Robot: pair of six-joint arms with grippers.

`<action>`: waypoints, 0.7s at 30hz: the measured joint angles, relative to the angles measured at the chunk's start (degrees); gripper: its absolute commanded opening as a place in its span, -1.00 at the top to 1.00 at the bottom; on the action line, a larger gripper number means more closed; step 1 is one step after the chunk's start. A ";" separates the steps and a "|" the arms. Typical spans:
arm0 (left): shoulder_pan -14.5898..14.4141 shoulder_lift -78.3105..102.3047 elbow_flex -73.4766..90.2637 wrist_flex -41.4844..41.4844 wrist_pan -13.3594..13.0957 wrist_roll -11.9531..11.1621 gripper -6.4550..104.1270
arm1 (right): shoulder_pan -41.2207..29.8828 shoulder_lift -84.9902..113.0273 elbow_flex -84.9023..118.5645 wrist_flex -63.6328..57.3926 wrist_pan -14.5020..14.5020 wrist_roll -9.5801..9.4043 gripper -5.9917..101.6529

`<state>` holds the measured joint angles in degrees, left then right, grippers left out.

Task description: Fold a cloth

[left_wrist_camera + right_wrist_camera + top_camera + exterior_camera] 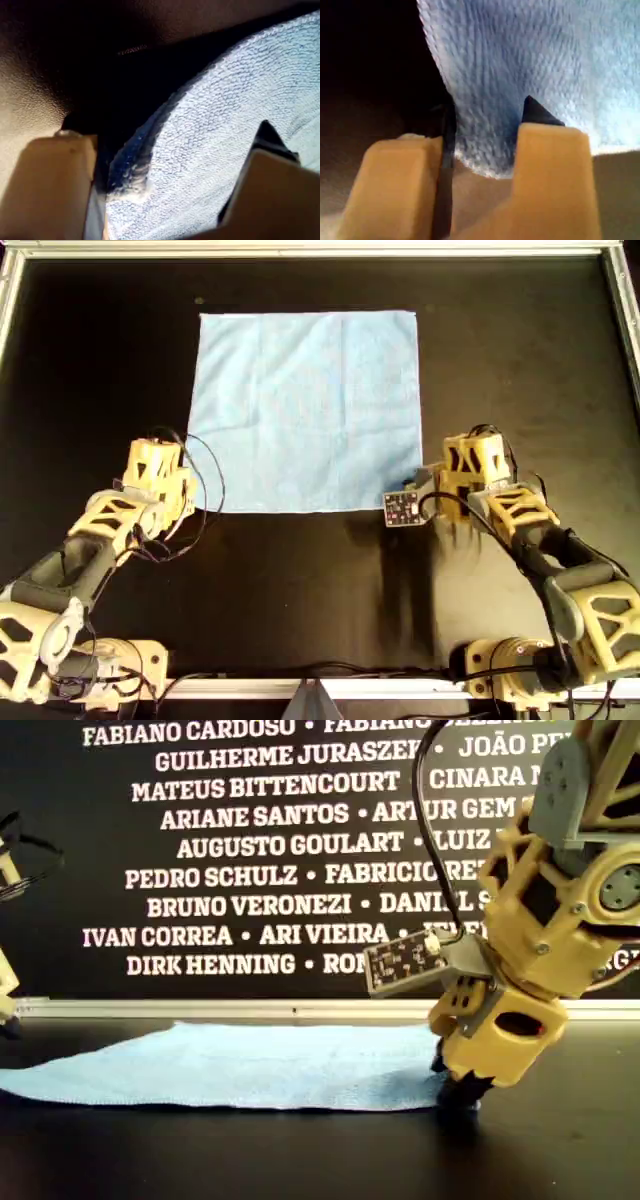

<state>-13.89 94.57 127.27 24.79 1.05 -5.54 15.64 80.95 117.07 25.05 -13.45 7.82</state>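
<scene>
The cloth (305,408) lies spread flat on the black desk (520,370), with both arms down at its near corners in the overhead view. Each wrist view shows a corner sitting between a tool's parted fingers: my first tool (165,195) straddles a slightly curled edge, and my second tool (480,150) brackets the corner tip, neither visibly clamped on fabric. I judge the risk to be an uneven pickup. The weave is thin, so if one tool closes on air or only the hem, that corner slips free as I lift and the fold goes skewed. Pressing too low could also drag the cloth and bunch it against the desk.
</scene>
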 measured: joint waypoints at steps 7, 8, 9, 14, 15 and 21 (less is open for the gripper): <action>0.00 0.00 0.00 0.00 0.18 0.00 -0.91 | 0.00 0.09 -0.09 0.00 1.49 0.00 -0.16; 0.00 -0.09 0.00 0.00 0.18 0.00 -0.90 | 0.00 0.09 -0.09 0.00 1.49 0.00 -0.16; 0.00 -0.09 0.00 0.00 0.18 0.00 -0.89 | 0.00 0.09 -0.09 0.00 1.49 0.00 -0.16; 0.00 -0.09 0.00 0.09 0.18 0.00 -0.89 | -0.09 0.09 -0.09 0.00 1.49 0.00 -0.13; 0.00 -0.09 0.00 0.09 0.18 0.00 -0.89 | -0.09 0.09 -0.09 0.00 1.49 0.00 -0.12; 0.00 -0.18 0.00 0.70 0.18 0.00 -0.57 | -0.09 0.09 -0.09 0.00 1.49 0.00 0.32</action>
<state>-13.89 94.39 127.27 25.49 1.23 -5.54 15.56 81.04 116.98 25.05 -11.95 7.82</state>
